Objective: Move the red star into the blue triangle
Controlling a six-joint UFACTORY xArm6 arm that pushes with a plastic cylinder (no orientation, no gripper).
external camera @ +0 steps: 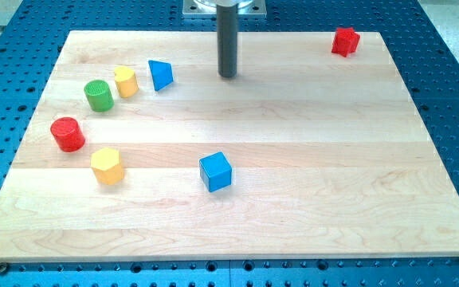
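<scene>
The red star (345, 41) sits near the board's top right corner. The blue triangle (160, 75) lies at the upper left. My tip (228, 76) rests on the board at the top middle, between the two. It is a short way right of the blue triangle and far left of the red star, touching neither.
A yellow block (125, 81) and a green cylinder (98, 95) lie just left of the blue triangle. A red cylinder (68, 134) and a yellow hexagon (107, 166) sit at the left. A blue cube (215, 171) lies below the middle. The wooden board (309, 159) rests on a blue perforated table.
</scene>
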